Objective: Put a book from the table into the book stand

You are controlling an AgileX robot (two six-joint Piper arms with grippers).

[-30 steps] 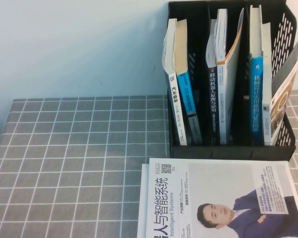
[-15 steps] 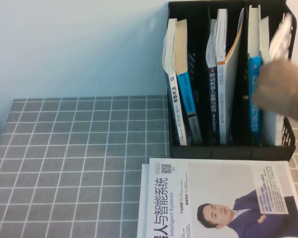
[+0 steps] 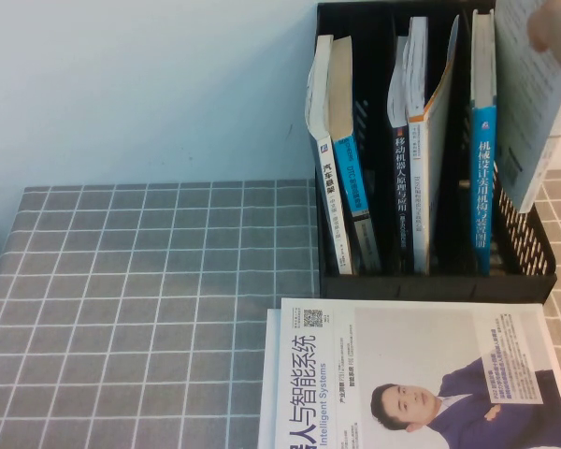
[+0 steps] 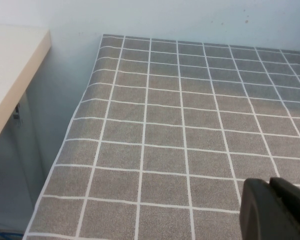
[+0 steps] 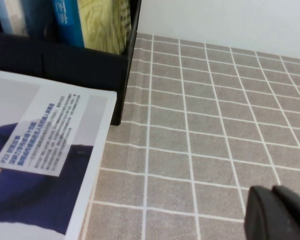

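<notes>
Spread widest: the table (image 3: 150,281), grey cloth ruled in white squares. Lying flat on its near right part, a white book (image 3: 421,374) showing a man in a blue suit. Just behind that, standing against the wall, the book stand (image 3: 430,285), black, three slots, perforated sloping sides. At the rightmost slot, tilted and well up, lower corner above the stand's right wall, the book (image 3: 528,112): thin, large, pale white face with small blocks of print, top edge out of frame beside a blurred beige shape (image 3: 553,23). Next to it, upright, a blue-spined book (image 3: 481,150).

Over bare cloth near the table's left edge, the left gripper (image 4: 272,210); wide or narrow, cannot tell. Over bare cloth beside the flat book's right edge, the right gripper (image 5: 275,212); likewise cannot tell.
</notes>
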